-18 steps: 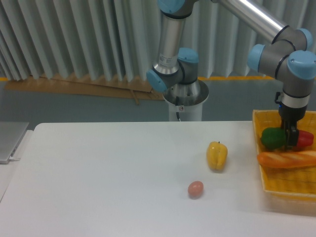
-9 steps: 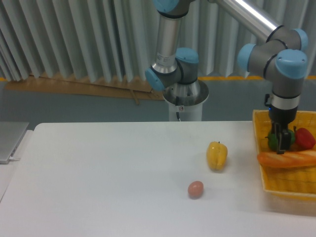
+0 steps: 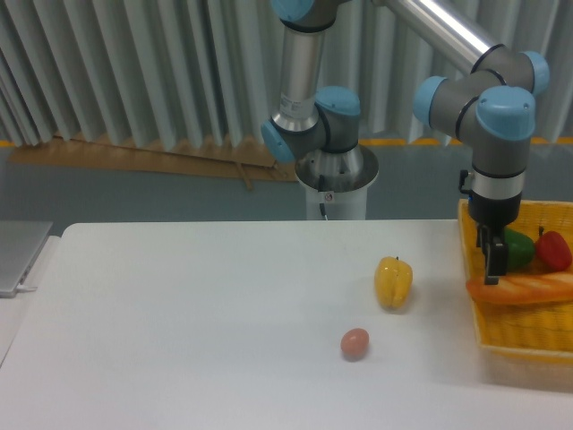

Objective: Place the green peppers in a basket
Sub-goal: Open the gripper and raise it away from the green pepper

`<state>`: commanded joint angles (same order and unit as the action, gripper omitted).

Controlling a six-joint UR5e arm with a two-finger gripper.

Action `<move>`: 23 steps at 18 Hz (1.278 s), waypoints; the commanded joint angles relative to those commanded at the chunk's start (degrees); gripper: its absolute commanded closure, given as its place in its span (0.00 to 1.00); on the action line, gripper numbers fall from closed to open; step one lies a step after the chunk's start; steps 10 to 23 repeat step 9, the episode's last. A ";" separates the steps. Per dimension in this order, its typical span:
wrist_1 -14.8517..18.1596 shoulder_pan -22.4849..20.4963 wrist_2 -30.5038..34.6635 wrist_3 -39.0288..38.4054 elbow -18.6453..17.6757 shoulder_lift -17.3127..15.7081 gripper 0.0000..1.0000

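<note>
The green pepper (image 3: 518,249) lies inside the yellow woven basket (image 3: 507,346) at the table's right edge, next to a red pepper (image 3: 554,251) and behind a bread loaf (image 3: 525,288). My gripper (image 3: 492,261) points down over the basket's left rim, just left of the green pepper and clear of it. It holds nothing and its fingers look parted. The gripper hides the pepper's left edge.
A yellow bell pepper (image 3: 393,282) stands on the white table left of the basket. A small brown egg (image 3: 354,343) lies in front of it. A grey flat device (image 3: 18,255) sits at the table's left edge. The robot base (image 3: 336,184) stands behind the table.
The gripper moved away from the green pepper in the basket, left and slightly up, from over the basket's middle to its left rim. The pepper stays in the basket.
</note>
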<state>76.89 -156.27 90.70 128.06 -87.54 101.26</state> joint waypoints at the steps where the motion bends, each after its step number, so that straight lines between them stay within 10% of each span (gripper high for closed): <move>1: 0.97 0.17 0.00 0.00 -0.09 -0.62 0.00; 7: 5.90 3.33 -0.26 -6.23 0.00 -4.40 0.00; 23: 5.99 4.56 -0.26 -6.85 -0.17 -4.58 0.00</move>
